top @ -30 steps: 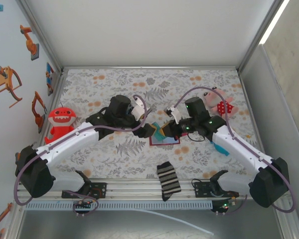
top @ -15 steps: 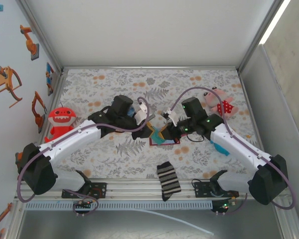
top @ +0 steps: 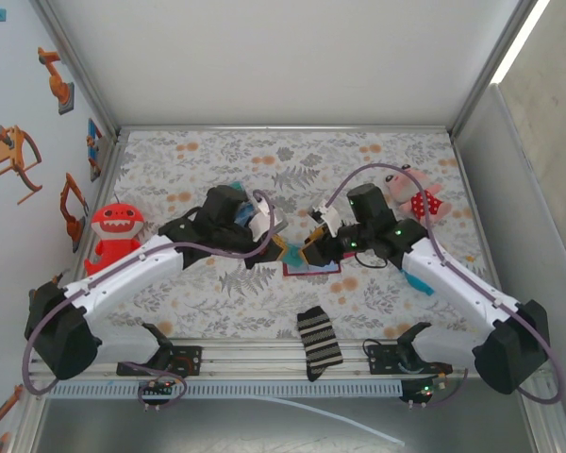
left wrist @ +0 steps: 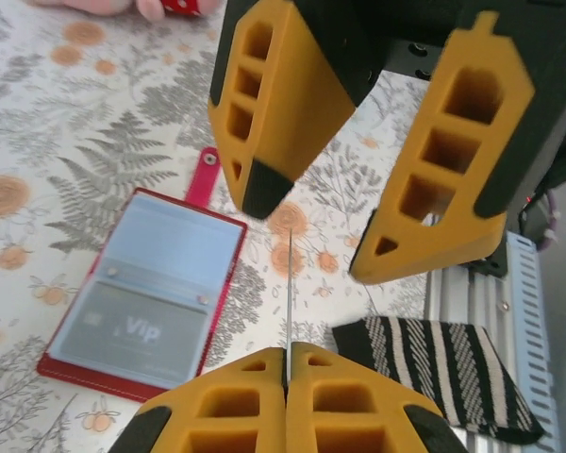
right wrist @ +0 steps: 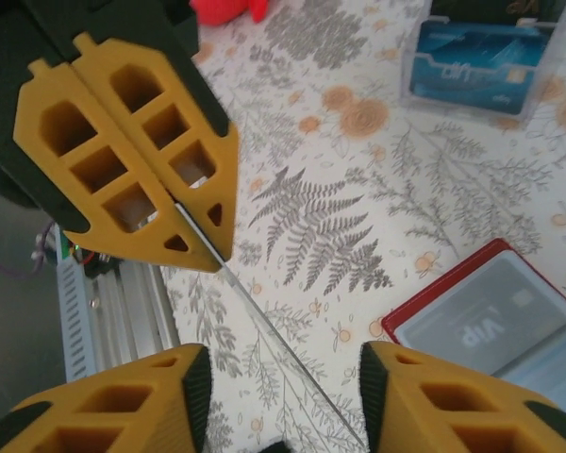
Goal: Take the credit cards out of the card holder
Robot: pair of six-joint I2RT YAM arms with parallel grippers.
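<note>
The card holder (top: 311, 268) lies open on the flowered cloth, red with blue-grey pockets (left wrist: 141, 283), and a "VIP" card sits in one pocket (right wrist: 495, 316). High above the cloth, to its left, both grippers meet. My left gripper (left wrist: 288, 351) is shut on a thin credit card (left wrist: 290, 283), seen edge-on. The card's edge (right wrist: 264, 326) runs from the left gripper (right wrist: 208, 247) down between the fingers of my right gripper (right wrist: 285, 363), which stand open and apart from it. A teal card (top: 417, 280) lies by the right arm.
A striped sock (top: 319, 342) lies at the near edge by the rail. A red monster toy (top: 116, 231) stands at the left and a pink plush (top: 415, 196) at the back right. A clear stand holding a blue card (right wrist: 481, 61) sits behind the left wrist.
The left gripper moved in and closed on the card that the right gripper was holding. The right gripper has opened and let it go.
</note>
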